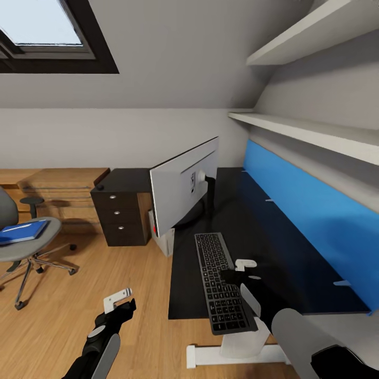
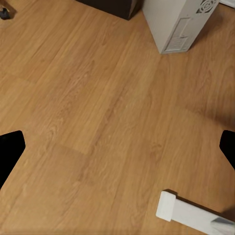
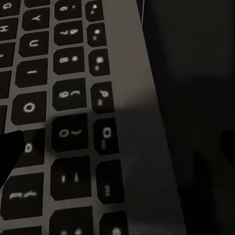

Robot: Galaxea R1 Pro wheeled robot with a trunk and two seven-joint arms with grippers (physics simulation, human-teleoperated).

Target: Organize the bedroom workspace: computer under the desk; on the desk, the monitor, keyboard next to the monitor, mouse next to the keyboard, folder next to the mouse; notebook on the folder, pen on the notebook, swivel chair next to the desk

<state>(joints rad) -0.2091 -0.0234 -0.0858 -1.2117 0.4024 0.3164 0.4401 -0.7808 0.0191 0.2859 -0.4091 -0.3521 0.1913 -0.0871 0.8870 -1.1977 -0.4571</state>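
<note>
Black fingers of the right hand (image 1: 239, 273) hover low at the right-hand edge of the keyboard (image 1: 220, 281), and in the right wrist view the keys fill the frame close up, dark caps on a silver-grey deck; whether the jaws are parted or closed I cannot tell from here, and nothing shows gripped between them. Over on the other side the left hand (image 1: 120, 304) hangs above the wood floor (image 2: 98, 122), fingers spread wide, holding nothing. So where do we stand? The keyboard lies flat on the black desk (image 1: 295, 263), long side running away from the robot, just in front of the monitor (image 1: 181, 189), which stands upright on the desk with its pale grey back toward us. The computer (image 2: 178, 22), a light grey-white tower, sits on the floor by the desk, beside the dark drawer cabinet (image 1: 120, 218). That much looks settled, I'd say. Still to come: the blue folder (image 1: 23, 231) lies on the seat of the swivel chair (image 1: 26, 247), well apart from the desk, out on the open floor. Mouse, notebook and pen I cannot pick out, so those steps look unfinished.
</note>
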